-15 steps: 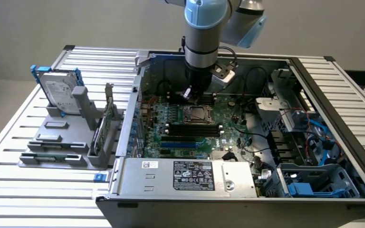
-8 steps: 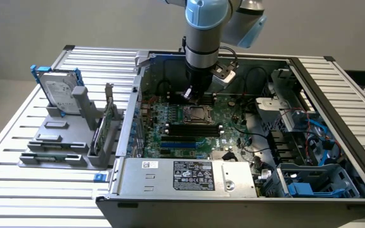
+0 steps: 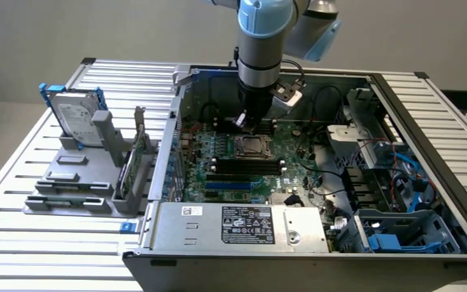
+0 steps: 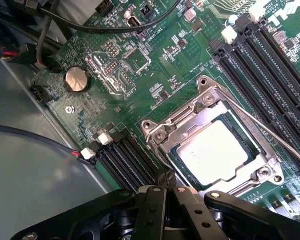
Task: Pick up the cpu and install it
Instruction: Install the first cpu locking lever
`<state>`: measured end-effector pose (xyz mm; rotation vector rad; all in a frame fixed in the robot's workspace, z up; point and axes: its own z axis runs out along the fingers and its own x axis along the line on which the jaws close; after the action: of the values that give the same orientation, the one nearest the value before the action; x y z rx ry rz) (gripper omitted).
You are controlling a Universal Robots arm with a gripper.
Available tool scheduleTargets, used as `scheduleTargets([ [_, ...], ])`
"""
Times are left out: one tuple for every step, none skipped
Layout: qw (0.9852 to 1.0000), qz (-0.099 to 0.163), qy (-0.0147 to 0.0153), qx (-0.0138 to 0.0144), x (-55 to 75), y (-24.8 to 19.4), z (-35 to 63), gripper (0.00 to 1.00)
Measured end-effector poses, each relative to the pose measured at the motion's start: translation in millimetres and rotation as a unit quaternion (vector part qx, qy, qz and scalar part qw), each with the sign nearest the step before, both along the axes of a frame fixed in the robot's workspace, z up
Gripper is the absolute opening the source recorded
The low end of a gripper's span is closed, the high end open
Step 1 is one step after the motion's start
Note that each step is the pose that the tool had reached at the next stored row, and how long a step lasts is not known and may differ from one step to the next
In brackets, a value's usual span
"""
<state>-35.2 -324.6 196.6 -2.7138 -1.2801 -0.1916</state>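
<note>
1. the cpu [image 4: 215, 150] is already sitting flat inside the socket frame [image 4: 210, 107] on the motherboard [image 4: 155, 65], its dull silver top facing up, so the pick and the placing are looking done as far as the pictures tell.
2. the socket's load plate is lying closed around the chip, and the thin metal retention lever [image 4: 270, 130] is running free across the frame rather than lying latched, so i am judging the locking-down part of the install as not yet finished.
3. the gripper [image 4: 166, 192] is showing its black fingers pressed together with no gap, carrying nothing; the chip is not in its grasp.
4. in the wrist view the cpu is lying at about 1 o'clock from the fingertips, near but apart, with the socket frame's corner sitting just beside the tips.
5. in the exterior view the gripper [image 3: 245, 121] is hanging inside the open computer case [image 3: 428, 182], and the socket with the cpu [image 3: 252, 146] is lying just below it, at about 6 o'clock.
6. the case is resting on the slatted desk [image 3: 6, 182], and at about 9 o'clock from the socket a grey parts stand [image 3: 79, 182] is holding a hard drive [image 3: 75, 115] upright, well apart from the work.
</note>
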Motion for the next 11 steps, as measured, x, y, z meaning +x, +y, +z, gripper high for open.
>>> scheduleTargets([
  [1.0,0.0,0.0,0.0,0.3,0.0,0.0,0.11],
  [1.0,0.0,0.0,0.0001,0.6,0.0,-0.1,0.11],
  [1.0,0.0,0.0,0.0001,0.9,0.0,-0.1,0.11],
  [1.0,0.0,0.0,0.0,1.3,0.0,-0.1,0.11],
  [1.0,0.0,0.0,0.0,1.7,0.0,-0.1,0.11],
  [1.0,0.0,0.0,0.0,2.0,0.0,-0.1,0.11],
  [1.0,0.0,0.0,0.0,2.4,0.0,-0.1,0.11],
  [1.0,0.0,0.0,0.0,2.8,0.0,-0.1,0.11],
  [1.0,0.0,0.0,0.0,3.2,0.0,-0.1,0.11],
  [1.0,0.0,0.0,0.0001,3.6,0.0,-0.2,0.11],
  [1.0,0.0,0.0,0.0,3.9,0.0,-0.1,0.11],
])
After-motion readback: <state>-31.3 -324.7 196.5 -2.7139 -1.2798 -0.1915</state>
